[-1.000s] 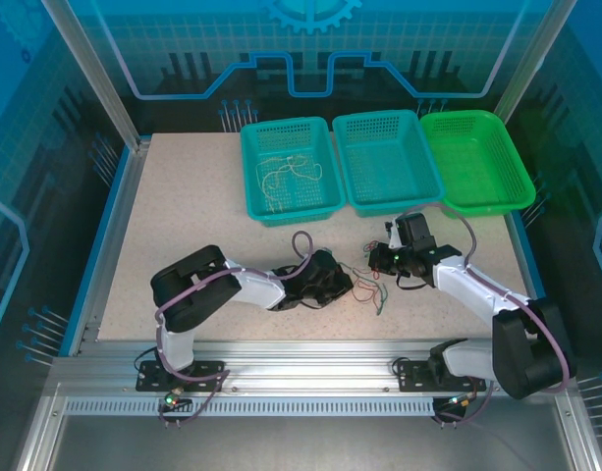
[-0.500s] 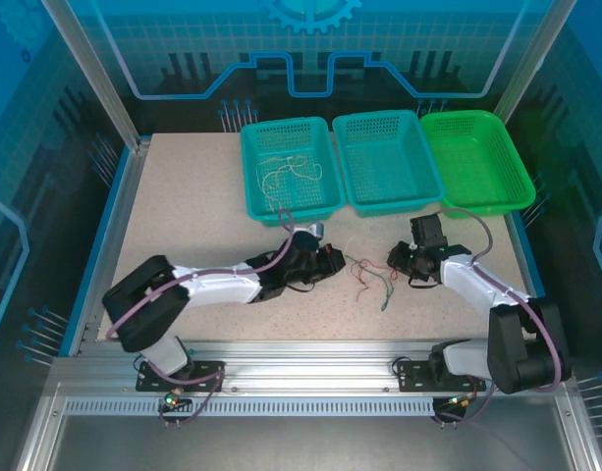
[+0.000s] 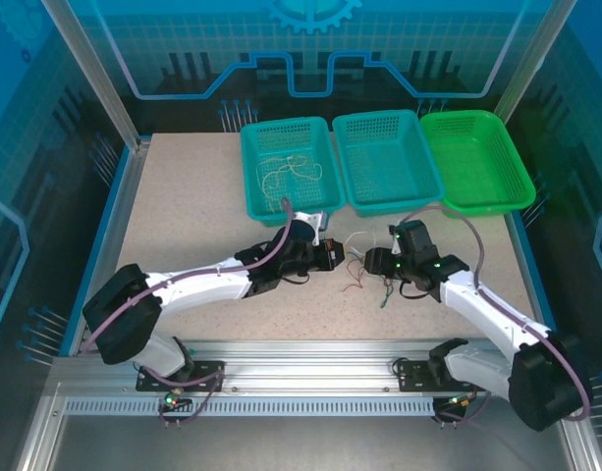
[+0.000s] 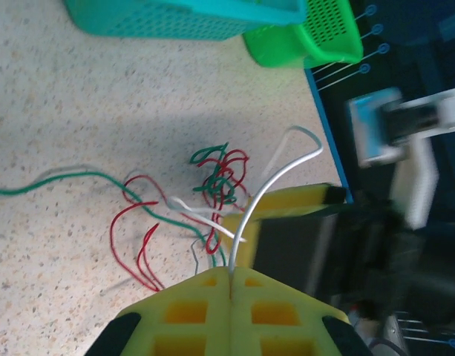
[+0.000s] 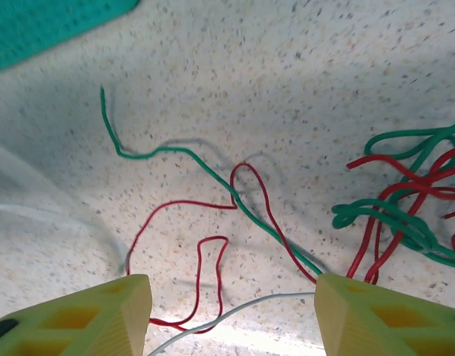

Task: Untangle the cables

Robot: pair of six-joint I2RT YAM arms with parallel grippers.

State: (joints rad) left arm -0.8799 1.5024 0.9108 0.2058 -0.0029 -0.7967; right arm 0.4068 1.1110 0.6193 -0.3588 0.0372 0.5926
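Over the last second the left gripper (image 4: pixel 231 280) has reached forward and now pinches a white cable (image 4: pixel 276 176), lifting it from the red-and-green cables (image 4: pixel 218 179) knotted on the table (image 3: pixel 183 216), while the right gripper (image 5: pixel 231 297) has swung back, fingers spread, over them. The white one looks partly freed, though the knot may drag along. Beyond, the left teal basket (image 3: pixel 250 177) seems to hold pale strands.

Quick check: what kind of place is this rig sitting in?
Probably an enclosed robot test cell, not a home: a speckled tabletop on an aluminium-extrusion frame rail, blue printed wall panels, and a row of perforated plastic baskets.
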